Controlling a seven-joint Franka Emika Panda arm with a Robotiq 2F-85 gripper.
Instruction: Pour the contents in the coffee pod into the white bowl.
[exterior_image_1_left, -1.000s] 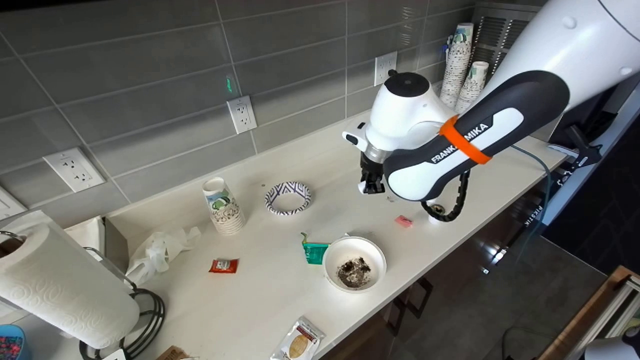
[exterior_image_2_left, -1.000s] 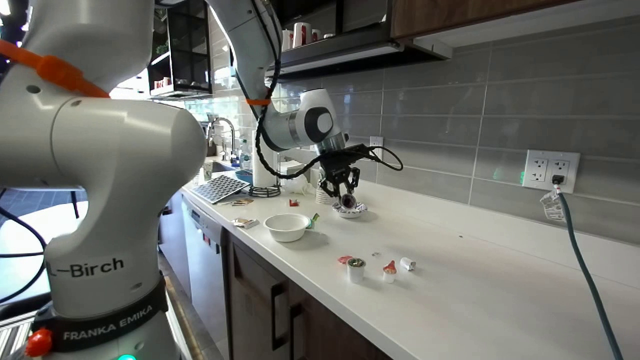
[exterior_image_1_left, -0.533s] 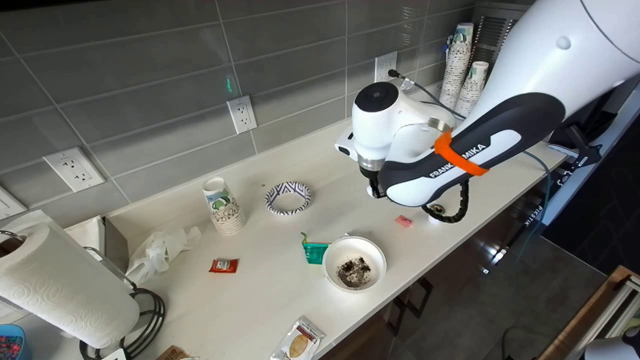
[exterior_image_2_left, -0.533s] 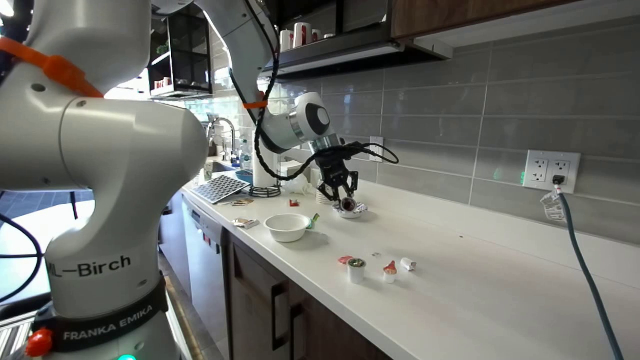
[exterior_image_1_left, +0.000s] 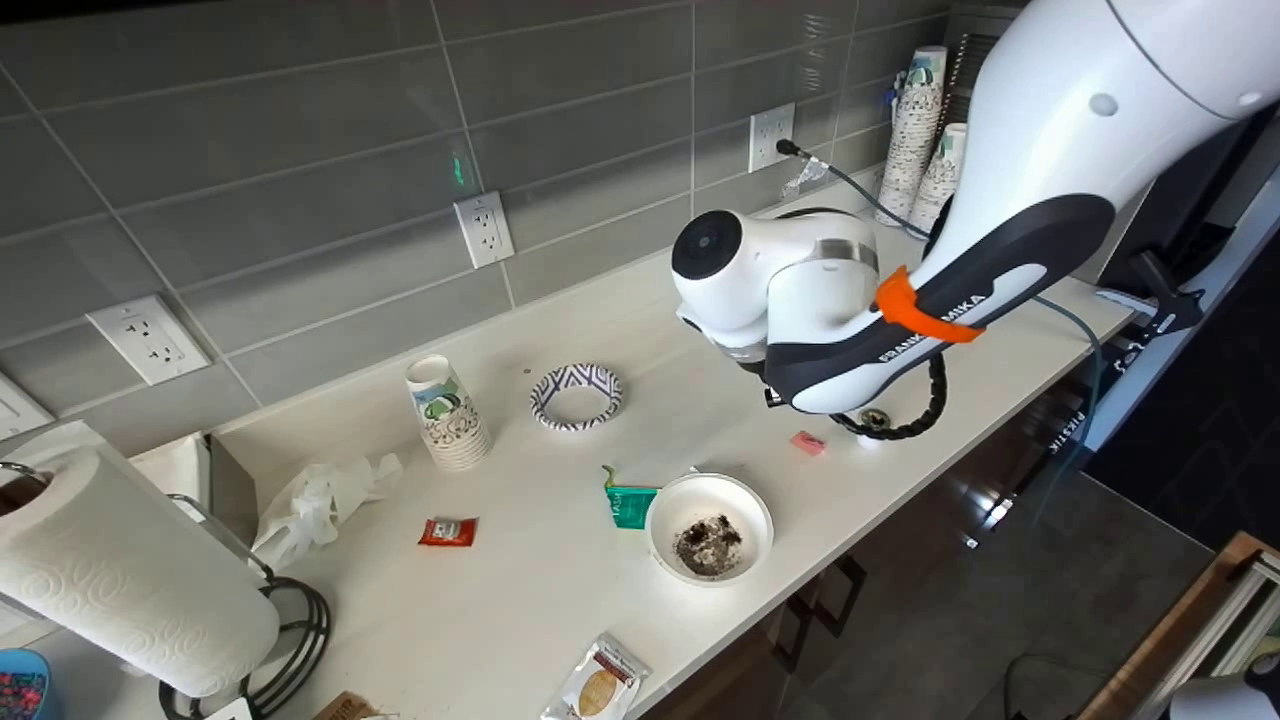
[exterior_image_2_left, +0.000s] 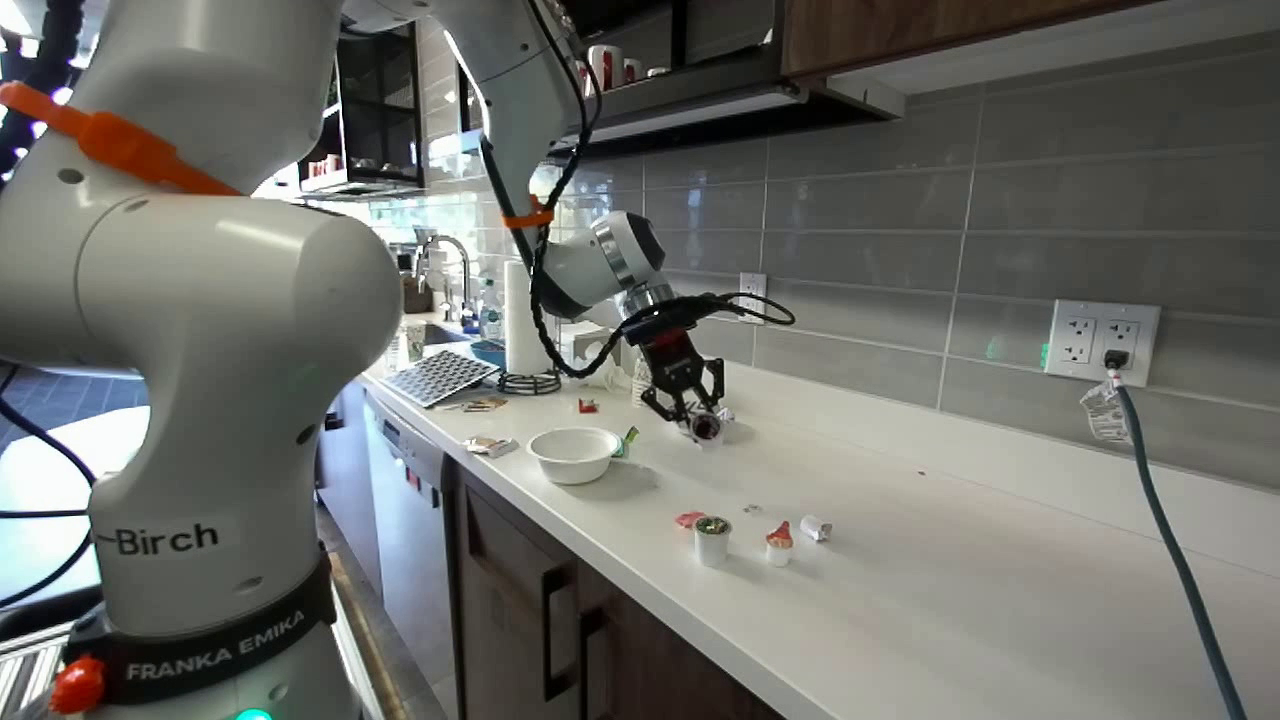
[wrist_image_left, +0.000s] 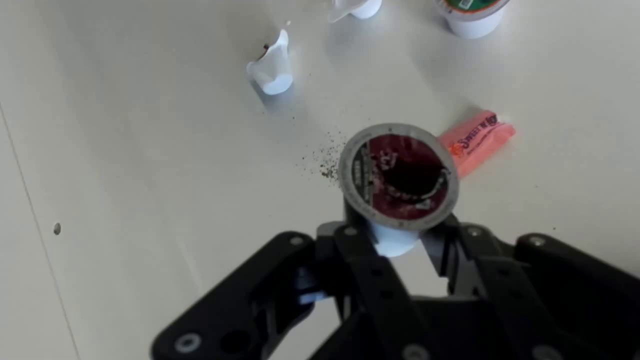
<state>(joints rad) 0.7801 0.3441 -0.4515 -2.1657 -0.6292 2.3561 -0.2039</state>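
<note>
The coffee pod (wrist_image_left: 398, 184) is held tilted, pinched in the gripper (wrist_image_left: 398, 225) above the counter (wrist_image_left: 150, 160). In its maroon lid (wrist_image_left: 381, 172) a ragged, dark hole is seen, so the opening is done; how much is left inside cannot be told. Just beside the pod in the wrist view, dark specks (wrist_image_left: 328, 165) are strewn on the counter. Well apart from the pod the white bowl (exterior_image_1_left: 700, 494) is found, with dark and pale grounds (exterior_image_1_left: 708, 546) already gathered in it; from which pod they came cannot be told. If anything remains to be poured, 2 steps are judged to be left: the carrying to the bowl and the tipping over it.

Of the other things, nearest first, a pink packet (wrist_image_left: 477, 142) is partly covered by the pod in the wrist view; beyond it a torn cup (wrist_image_left: 272, 70) is seen on its side, and another pod (wrist_image_left: 472, 22) upright. By the bowl a green packet (exterior_image_1_left: 631, 506) is laid, too low, it is judged, to be struck. Farther off, a patterned bowl (exterior_image_1_left: 578, 402) and stacked paper cups (exterior_image_1_left: 447, 415) are seen, by which the way is hardly blocked.
</note>
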